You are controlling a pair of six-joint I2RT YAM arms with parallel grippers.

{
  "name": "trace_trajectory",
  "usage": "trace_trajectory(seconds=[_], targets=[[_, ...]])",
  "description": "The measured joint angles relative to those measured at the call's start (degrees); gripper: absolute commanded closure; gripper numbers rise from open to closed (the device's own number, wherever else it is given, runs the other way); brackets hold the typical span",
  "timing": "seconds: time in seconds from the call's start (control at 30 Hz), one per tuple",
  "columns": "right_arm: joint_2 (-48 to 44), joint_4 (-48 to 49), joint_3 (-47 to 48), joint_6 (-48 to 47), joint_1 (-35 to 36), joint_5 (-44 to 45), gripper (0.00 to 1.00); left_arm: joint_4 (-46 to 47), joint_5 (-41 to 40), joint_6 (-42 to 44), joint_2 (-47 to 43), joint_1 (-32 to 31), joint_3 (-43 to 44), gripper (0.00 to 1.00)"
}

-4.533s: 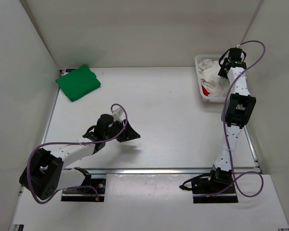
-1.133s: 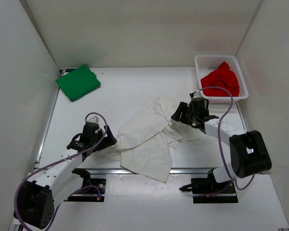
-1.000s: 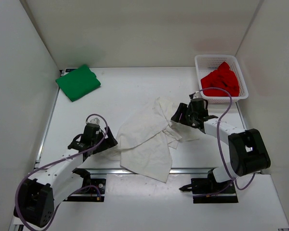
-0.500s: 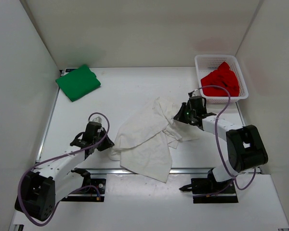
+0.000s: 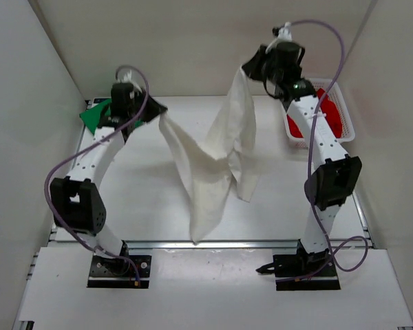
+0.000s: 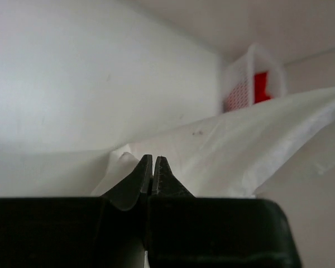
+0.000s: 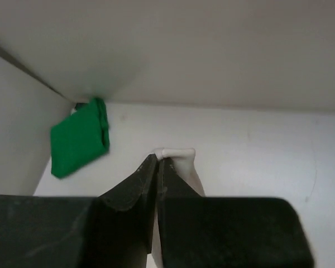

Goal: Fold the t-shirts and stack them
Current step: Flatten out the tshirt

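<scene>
The white t-shirt point(image 5: 220, 151) hangs in the air between both arms, its lower folds drooping toward the table. My left gripper point(image 5: 158, 114) is shut on one edge of it; in the left wrist view the cloth point(image 6: 240, 151) stretches away from the pinched jaws point(image 6: 153, 158). My right gripper point(image 5: 245, 69) is raised high at the back, shut on another edge point(image 7: 176, 153). The folded green t-shirt point(image 5: 89, 118) lies at the back left, partly hidden by the left arm, and is clear in the right wrist view point(image 7: 78, 138). The red t-shirt point(image 5: 330, 113) lies in the basket.
A white mesh basket point(image 5: 347, 127) stands at the back right, also seen from the left wrist point(image 6: 240, 84). White enclosure walls close in the left, back and right. The table's front rail point(image 5: 206, 243) runs near the arm bases.
Both grippers have shut on the white t-shirt and lifted it off the table, rising and moving toward the back. The shirt now hangs between them instead of lying crumpled.
</scene>
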Motion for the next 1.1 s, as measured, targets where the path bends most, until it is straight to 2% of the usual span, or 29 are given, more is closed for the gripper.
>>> trace_trajectory(seconds=[0.13, 0.17, 0.23, 0.27, 0.3, 0.37, 0.47, 0.57, 0.6, 0.67, 0.7, 0.73, 0.8, 0.87, 0.93, 0.97, 1.0, 1.03, 1.1], targets=[[11.1, -10.7, 35.8, -5.0, -0.2, 0.5, 0.99, -1.5, 1.1, 0.0, 7.4, 2.7, 24.4, 1.00], [11.5, -11.4, 40.0, -5.7, -0.2, 0.4, 1.00, -1.6, 1.4, -0.1, 7.3, 3.7, 27.8, 1.00], [7.2, -12.0, 40.0, -7.0, -0.5, -0.4, 1.00, -1.4, 1.9, -0.1, 5.6, 6.4, 31.6, 1.00], [3.8, -11.6, 37.2, -7.3, -0.5, -0.9, 1.00, -1.0, 2.2, -0.2, 4.0, 8.2, 32.0, 1.00], [-1.6, -9.8, 30.4, -7.5, -0.7, -1.2, 1.00, -0.4, 2.6, -0.4, 2.3, 9.9, 31.4, 1.00], [-13.5, -7.6, 14.1, -7.7, -1.4, -1.8, 1.00, 1.2, 3.1, -0.8, -2.4, 13.4, 26.7, 1.00], [-25.9, -4.5, -3.1, -7.0, -2.3, -2.8, 1.00, 2.7, 2.1, -0.4, -8.3, 15.5, 18.1, 1.00], [-30.8, -4.8, -9.4, -7.0, -2.7, -3.5, 1.00, 2.4, 1.1, 0.9, -11.4, 13.8, 13.0, 0.98], [-31.6, -5.2, -10.0, -7.2, -2.4, -3.3, 0.99, 2.0, 0.0, 1.8, -12.1, 12.7, 11.9, 0.95], [-33.2, -5.8, -11.7, -7.3, -1.3, -1.7, 1.00, 1.7, -3.3, 4.7, -14.8, 9.6, 8.4, 0.82], [-34.7, -5.4, -13.9, -7.1, -1.3, -1.8, 1.00, 1.5, -5.6, 6.2, -17.3, 7.5, 5.0, 0.76], [-36.9, -4.3, -17.6, -6.5, -1.6, -2.6, 1.00, 2.6, -7.6, 7.1, -20.8, 5.7, 0.1, 0.75], [-42.9, -3.0, -28.6, -4.8, -4.5, -4.7, 0.99, 2.5, -10.1, 8.3, -29.7, 3.7, -11.6, 0.79], [-46.5, -2.8, -39.4, -3.0, -8.8, -5.9, 1.00, -0.1, -15.3, 9.4, -37.3, 3.1, -21.4, 0.77], [-48.0, -3.1, -49.6, -1.4, -12.4, -6.0, 1.00, -3.0, -19.7, 9.9, -41.6, 2.3, -29.1, 0.67], [-47.7, -3.1, -54.0, -0.7, -13.6, -5.4, 0.97, -3.8, -20.7, 10.1, -42.2, 1.8, -32.1, 0.52], [-46.8, -3.0, -58.1, -0.1, -14.3, -4.8, 0.91, -4.4, -21.1, 10.1, -42.6, 1.7, -35.1, 0.33], [-44.9, -3.1, -61.8, 0.6, -14.8, -4.0, 0.83, -5.6, -21.1, 10.2, -42.6, 1.6, -38.1, 0.21], [-42.4, -4.9, -68.6, 1.5, -15.8, -2.8, 0.72, -7.9, -21.1, 9.8, -42.5, 1.7, -42.7, 0.12]])
